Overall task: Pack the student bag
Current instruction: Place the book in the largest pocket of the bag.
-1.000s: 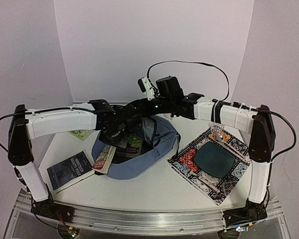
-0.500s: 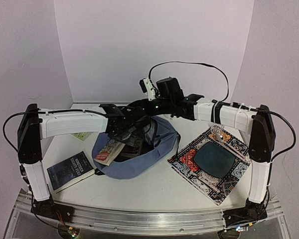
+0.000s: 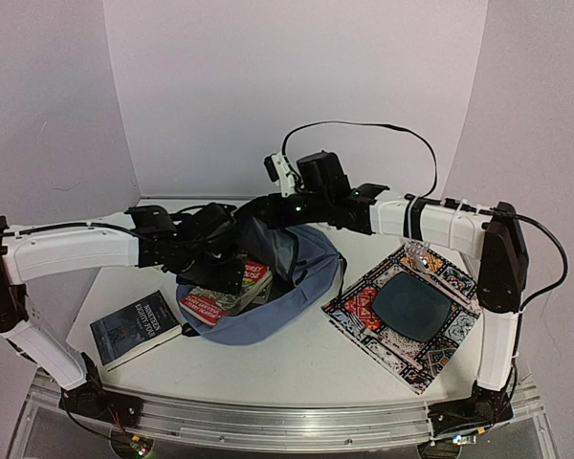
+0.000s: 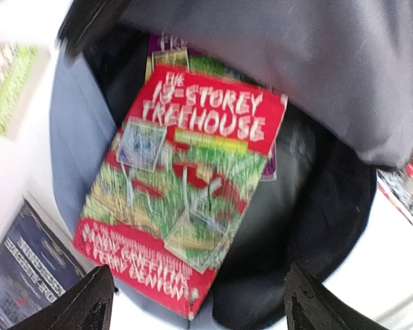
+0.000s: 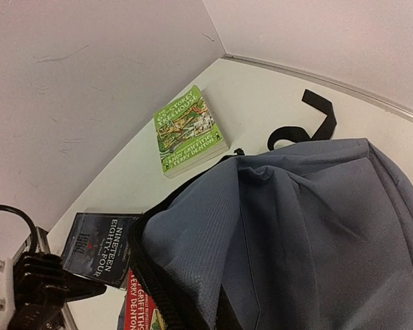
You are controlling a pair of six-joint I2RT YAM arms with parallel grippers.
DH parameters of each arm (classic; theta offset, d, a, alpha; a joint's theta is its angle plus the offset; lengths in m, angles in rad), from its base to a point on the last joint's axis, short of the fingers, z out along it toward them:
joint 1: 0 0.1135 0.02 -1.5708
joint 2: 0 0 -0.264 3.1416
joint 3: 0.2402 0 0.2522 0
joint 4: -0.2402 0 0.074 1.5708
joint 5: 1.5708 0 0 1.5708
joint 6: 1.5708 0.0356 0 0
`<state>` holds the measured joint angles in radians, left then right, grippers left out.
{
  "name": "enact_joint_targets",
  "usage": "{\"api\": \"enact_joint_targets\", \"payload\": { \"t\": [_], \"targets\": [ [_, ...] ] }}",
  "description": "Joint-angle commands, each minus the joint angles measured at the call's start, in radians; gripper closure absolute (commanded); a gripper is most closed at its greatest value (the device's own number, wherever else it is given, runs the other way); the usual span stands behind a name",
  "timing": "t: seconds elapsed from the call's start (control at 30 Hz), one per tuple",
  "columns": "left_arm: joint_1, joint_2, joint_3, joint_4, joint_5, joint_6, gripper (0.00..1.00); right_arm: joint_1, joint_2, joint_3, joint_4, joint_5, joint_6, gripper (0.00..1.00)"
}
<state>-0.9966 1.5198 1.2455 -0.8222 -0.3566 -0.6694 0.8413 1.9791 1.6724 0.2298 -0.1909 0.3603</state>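
Blue student bag (image 3: 268, 323) holds two books (image 4: 186, 185); left hand (image 4: 203, 304) wide, empty; right hand (image 3: 256, 218) pinches it.

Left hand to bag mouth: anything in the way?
Nothing visible. The left hand, open, hangs right over the mouth of the bag, and the right hand holds its top edge up. A red book lies in the mouth, its near end on the rim, covering part of the opening.

Motion blurs the red book (image 4: 186, 185) inside the student bag (image 4: 76, 137) in our left wrist view, where only a sliver of a second book (image 4: 164, 47) shows beneath it. The frame's left edge cuts the dark book (image 4: 27, 268) and the green book (image 4: 7, 89), which is too smeared for us to read.
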Motion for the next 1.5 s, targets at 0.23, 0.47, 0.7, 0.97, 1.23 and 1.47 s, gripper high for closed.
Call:
{"api": "enact_joint_targets", "payload": {
  "t": [0.23,0.47,0.7,0.97,1.23,1.47],
  "targets": [
    [0.276,-0.298,-0.421,0.269,0.439,-0.322,0.13,0.006,-0.07,0.009,0.069,-0.034,-0.017,1.0],
    [0.283,-0.334,-0.592,0.539,0.486,-0.547,0.26,0.013,-0.075,0.004,0.068,-0.056,-0.024,1.0],
    [0.284,-0.284,-0.598,0.583,0.414,-0.564,0.42,0.02,-0.08,-0.008,0.068,-0.065,-0.026,1.0],
    [0.283,-0.229,-0.602,0.616,0.411,-0.583,0.48,0.025,-0.084,-0.008,0.066,-0.077,-0.03,1.0],
    [0.283,-0.318,-0.596,0.487,0.29,-0.628,0.43,0.029,-0.086,-0.017,0.065,-0.083,-0.032,1.0],
    [0.283,-0.258,-0.565,0.471,0.301,-0.603,0.44,0.029,-0.08,-0.016,0.064,-0.088,-0.031,1.0]
  ]
}}
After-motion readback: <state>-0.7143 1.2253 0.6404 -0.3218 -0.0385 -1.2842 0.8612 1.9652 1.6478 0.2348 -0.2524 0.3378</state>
